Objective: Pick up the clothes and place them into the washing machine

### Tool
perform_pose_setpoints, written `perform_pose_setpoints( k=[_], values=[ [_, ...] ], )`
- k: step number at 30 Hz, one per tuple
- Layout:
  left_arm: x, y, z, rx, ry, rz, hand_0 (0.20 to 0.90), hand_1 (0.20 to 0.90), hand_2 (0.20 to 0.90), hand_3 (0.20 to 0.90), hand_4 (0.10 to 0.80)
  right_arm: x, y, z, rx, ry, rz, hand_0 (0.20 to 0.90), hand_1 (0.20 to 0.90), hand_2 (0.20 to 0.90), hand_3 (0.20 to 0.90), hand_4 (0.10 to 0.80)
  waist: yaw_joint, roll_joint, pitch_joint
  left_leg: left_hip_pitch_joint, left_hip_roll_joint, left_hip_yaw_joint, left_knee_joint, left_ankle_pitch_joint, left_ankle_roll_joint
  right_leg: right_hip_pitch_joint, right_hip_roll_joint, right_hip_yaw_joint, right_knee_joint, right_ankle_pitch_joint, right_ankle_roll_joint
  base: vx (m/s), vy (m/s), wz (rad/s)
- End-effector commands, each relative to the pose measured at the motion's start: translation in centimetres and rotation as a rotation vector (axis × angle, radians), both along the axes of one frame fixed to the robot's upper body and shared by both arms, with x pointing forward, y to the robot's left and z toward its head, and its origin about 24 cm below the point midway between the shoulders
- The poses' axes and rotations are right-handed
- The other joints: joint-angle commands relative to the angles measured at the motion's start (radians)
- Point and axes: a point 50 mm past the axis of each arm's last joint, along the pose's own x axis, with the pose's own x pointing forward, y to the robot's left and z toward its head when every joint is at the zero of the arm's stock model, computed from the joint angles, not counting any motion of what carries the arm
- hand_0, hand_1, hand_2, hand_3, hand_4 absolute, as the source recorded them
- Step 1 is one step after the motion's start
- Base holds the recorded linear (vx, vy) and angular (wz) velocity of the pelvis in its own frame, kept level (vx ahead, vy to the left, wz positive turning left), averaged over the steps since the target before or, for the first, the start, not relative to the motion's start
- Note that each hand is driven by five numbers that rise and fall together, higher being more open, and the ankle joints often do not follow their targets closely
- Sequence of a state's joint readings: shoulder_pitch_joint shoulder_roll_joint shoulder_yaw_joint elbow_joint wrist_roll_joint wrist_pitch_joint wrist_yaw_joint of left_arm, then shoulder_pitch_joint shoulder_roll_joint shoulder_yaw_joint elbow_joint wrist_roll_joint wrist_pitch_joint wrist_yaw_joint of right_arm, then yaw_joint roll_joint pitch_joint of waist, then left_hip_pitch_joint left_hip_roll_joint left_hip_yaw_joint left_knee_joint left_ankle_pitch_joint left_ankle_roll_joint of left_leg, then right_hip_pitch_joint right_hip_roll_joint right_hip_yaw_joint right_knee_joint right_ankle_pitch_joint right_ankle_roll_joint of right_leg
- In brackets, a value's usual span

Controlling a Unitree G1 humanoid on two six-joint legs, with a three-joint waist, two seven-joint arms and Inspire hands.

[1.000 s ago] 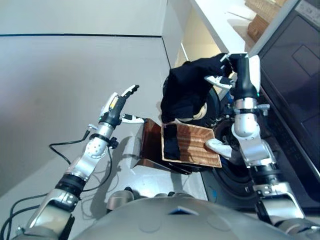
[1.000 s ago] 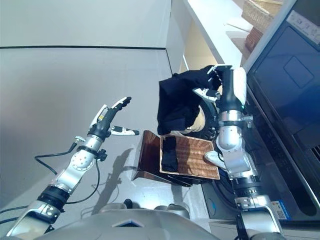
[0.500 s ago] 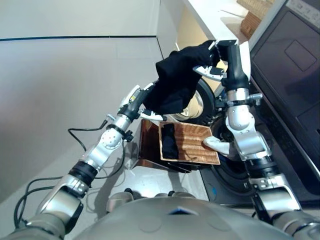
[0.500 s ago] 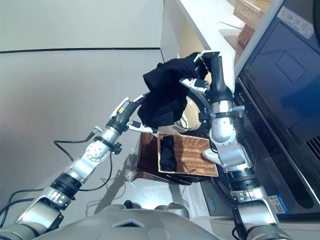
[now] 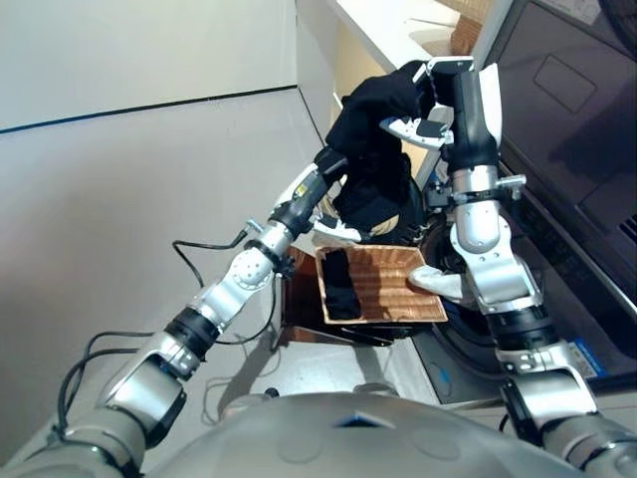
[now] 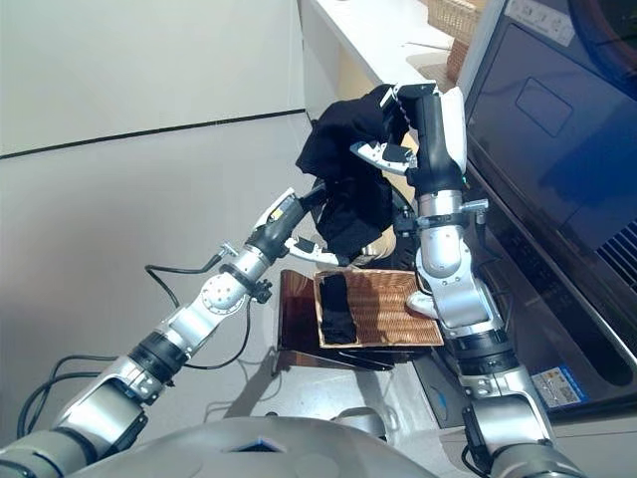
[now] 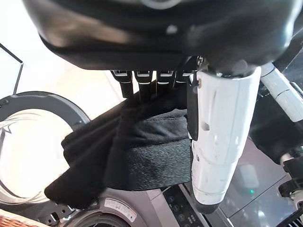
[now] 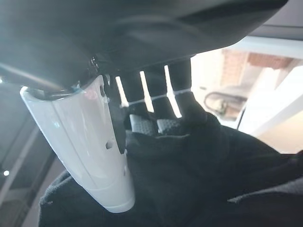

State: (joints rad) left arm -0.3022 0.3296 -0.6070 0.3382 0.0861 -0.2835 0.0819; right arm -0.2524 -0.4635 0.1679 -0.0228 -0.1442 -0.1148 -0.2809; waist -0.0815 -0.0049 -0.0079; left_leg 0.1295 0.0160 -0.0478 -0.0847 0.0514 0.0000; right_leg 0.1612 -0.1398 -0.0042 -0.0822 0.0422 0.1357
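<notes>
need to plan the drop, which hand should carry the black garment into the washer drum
Right, probably. The right hand already grips the black garment from above, raised beside the washer opening. The left hand only touches the hanging cloth from below, so it looks better suited to guiding it.

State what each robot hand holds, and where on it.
Right robot hand grips the black garment by its top; left robot hand only touches its lower part.

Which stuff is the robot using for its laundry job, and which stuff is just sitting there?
For the job:
- bunched black garment, held up by the right hand
- small black cloth inside the brown wicker basket
- round washing machine opening

Just sitting there:
- woven baskets on the white counter
</notes>
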Motion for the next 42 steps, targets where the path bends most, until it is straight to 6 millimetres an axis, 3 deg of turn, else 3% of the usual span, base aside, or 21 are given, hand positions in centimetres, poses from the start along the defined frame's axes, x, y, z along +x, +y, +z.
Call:
perform_pose_setpoints(
  k=[1,5,13,22,29,37,42],
  values=[
    [3.0,-2.1,3.7,0.022,-0.183,-0.07,0.9,0.9,0.9,0.9,0.8,-0.4,1.3,8.2,0.074,-0.383,0.134,0.2,0.2,0.2,0.2,0.3,0.025,-0.013,-0.082,-0.012,0.011,0.003,0.011,-0.058,-0.029,-0.09,0.018,0.002,0.138,-0.106,-0.015,0.0,0.0,0.0],
    [3.3,-2.0,2.9,0.016,-0.141,-0.037,0.9,0.9,0.9,0.9,0.8,-0.4,1.3,8.1,0.092,-0.37,0.149,0.2,0.2,0.2,0.2,0.3,0.027,-0.019,-0.083,-0.01,0.014,0.003,0.01,-0.057,-0.03,-0.088,0.02,0.0,0.137,-0.106,-0.017,0.0,0.0,0.0],
    [2.9,-2.2,3.0,-0.181,-0.006,-0.019,0.9,0.9,0.9,0.9,0.8,-0.2,1.4,7.8,0.133,-0.34,0.159,0.2,0.2,0.2,0.2,0.3,0.038,-0.04,-0.078,-0.012,0.017,-0.002,0.011,-0.056,-0.031,-0.086,0.024,-0.005,0.135,-0.105,-0.019,0.0,0.0,0.0],
    [2.9,-3.0,2.9,-0.184,0.016,-0.036,0.9,0.9,0.9,0.9,0.8,-0.2,1.9,7.3,0.161,-0.314,0.19,0.2,0.2,0.2,0.2,0.3,0.048,-0.064,-0.071,-0.018,0.02,-0.007,0.012,-0.054,-0.028,-0.089,0.026,-0.009,0.135,-0.101,-0.019,0.0,0.0,0.0],
    [2.8,-3.5,1.7,-0.125,0.05,-0.04,0.9,0.9,0.9,0.9,0.8,-0.4,2.4,7.4,0.19,-0.306,0.239,0.2,0.2,0.2,0.2,0.3,0.049,-0.072,-0.075,-0.019,0.022,-0.002,0.011,-0.055,-0.028,-0.093,0.028,-0.003,0.13,-0.097,-0.017,0.0,0.0,0.0],
    [3.0,-3.0,0.3,-0.045,0.065,0.032,0.9,0.9,0.9,0.9,0.8,-0.7,2.2,7.4,0.205,-0.303,0.248,0.2,0.2,0.2,0.2,0.3,0.052,-0.076,-0.074,-0.018,0.024,-0.003,0.012,-0.056,-0.027,-0.093,0.03,-0.001,0.129,-0.096,-0.018,0.0,0.0,0.0],
    [3.3,-2.9,0.8,-0.049,0.048,0.049,0.9,0.9,0.9,0.9,0.8,-0.7,1.9,7.3,0.195,-0.294,0.239,0.2,0.2,0.2,0.2,0.3,0.055,-0.08,-0.073,-0.02,0.025,-0.003,0.011,-0.055,-0.027,-0.095,0.032,-0.002,0.127,-0.095,-0.019,0.0,0.0,0.0]
  ],
)
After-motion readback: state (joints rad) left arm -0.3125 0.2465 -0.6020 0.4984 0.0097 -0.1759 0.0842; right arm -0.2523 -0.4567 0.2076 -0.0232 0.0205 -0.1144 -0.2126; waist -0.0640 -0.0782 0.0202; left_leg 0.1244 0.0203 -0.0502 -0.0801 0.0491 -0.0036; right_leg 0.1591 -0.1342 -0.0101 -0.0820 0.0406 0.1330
